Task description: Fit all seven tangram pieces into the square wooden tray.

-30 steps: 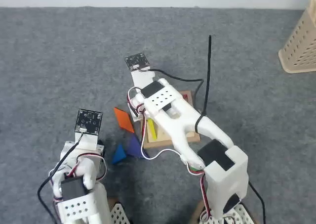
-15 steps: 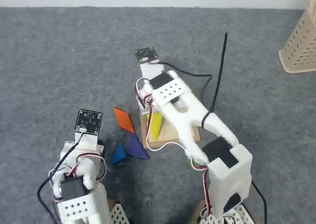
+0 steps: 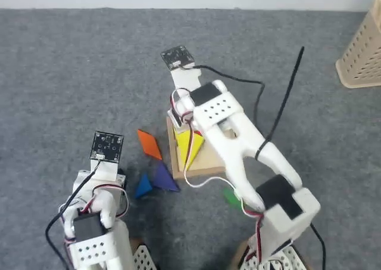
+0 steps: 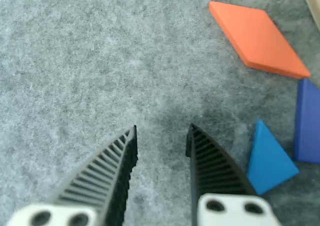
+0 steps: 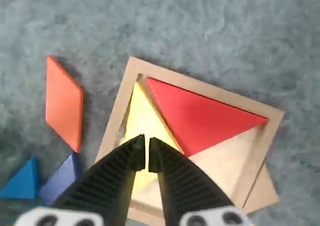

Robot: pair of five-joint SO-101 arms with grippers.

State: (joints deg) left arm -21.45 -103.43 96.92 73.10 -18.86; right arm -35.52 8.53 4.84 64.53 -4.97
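Note:
The square wooden tray [image 5: 262, 146] holds a red triangle [image 5: 197, 113] and a yellow triangle [image 5: 141, 117]. My right gripper [image 5: 146, 138] hovers shut over the yellow triangle, with nothing between its fingers. In the high view the right arm [image 3: 223, 118] leans over the tray [image 3: 208, 165], where the yellow triangle [image 3: 189, 143] shows. On the carpet left of the tray lie an orange parallelogram [image 3: 149, 143], a light blue triangle [image 3: 143, 185] and a dark blue piece [image 3: 164, 177]. A green piece [image 3: 232, 195] lies near the tray's front corner. My left gripper [image 4: 163, 131] is open above bare carpet, beside the light blue triangle [image 4: 267, 158].
A pale slatted basket [image 3: 363, 49] stands at the far right edge. Grey carpet [image 3: 77, 61] stretches open to the left and behind the tray. The right arm's black cable [image 3: 280, 112] arcs above the tray's right side.
The right arm has swung toward the right and far side, uncovering more of the yellow triangle and the green piece. The left arm has stayed still.

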